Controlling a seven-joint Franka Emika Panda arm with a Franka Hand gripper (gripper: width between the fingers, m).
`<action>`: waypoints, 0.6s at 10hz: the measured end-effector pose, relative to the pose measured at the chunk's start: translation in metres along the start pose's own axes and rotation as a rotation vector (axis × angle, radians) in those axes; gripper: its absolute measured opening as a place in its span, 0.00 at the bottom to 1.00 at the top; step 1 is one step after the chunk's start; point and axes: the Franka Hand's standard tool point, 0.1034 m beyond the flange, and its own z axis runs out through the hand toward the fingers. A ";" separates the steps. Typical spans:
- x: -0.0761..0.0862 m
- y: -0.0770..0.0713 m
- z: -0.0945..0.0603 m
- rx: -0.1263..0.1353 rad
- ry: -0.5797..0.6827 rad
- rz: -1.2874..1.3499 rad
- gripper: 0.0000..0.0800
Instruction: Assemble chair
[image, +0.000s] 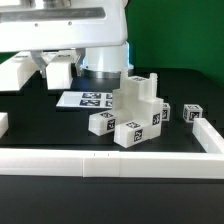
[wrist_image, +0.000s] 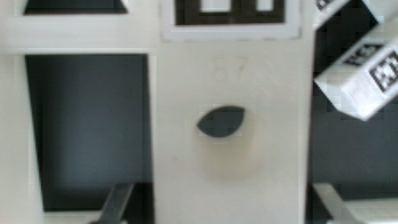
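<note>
Exterior view is giving me the half-built chair (image: 135, 110) sitting in the middle of the frame on the black table (image: 40, 125), just behind the long white rail (image: 100, 162) that is running along the bottom. Several tagged pieces are sitting joined there as one stepped body, with a thin post rising at its top, so I am judging the build as partly done and not finished. At least one small tagged block (image: 192, 113) is lying loose just to the right of the chair, and the marker board (image: 88, 99) is lying flat behind it, toward the left. The gripper (image: 57, 68) is hanging at the upper left of the frame, well apart from the chair. The wrist view is showing me a long white panel (wrist_image: 222, 150) with a dark oval hole and a tag at one end, running between the two dark fingers (wrist_image: 125, 200). The fingers are standing partly open, one close along each edge of the panel, and they are gripping it. I am reckoning that this panel and the loose block are yet to be fitted.
</note>
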 end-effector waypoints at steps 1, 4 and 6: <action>-0.001 0.001 0.004 -0.002 -0.008 0.002 0.36; -0.003 -0.002 -0.001 0.005 -0.017 0.190 0.36; -0.016 -0.005 -0.013 0.022 -0.015 0.339 0.36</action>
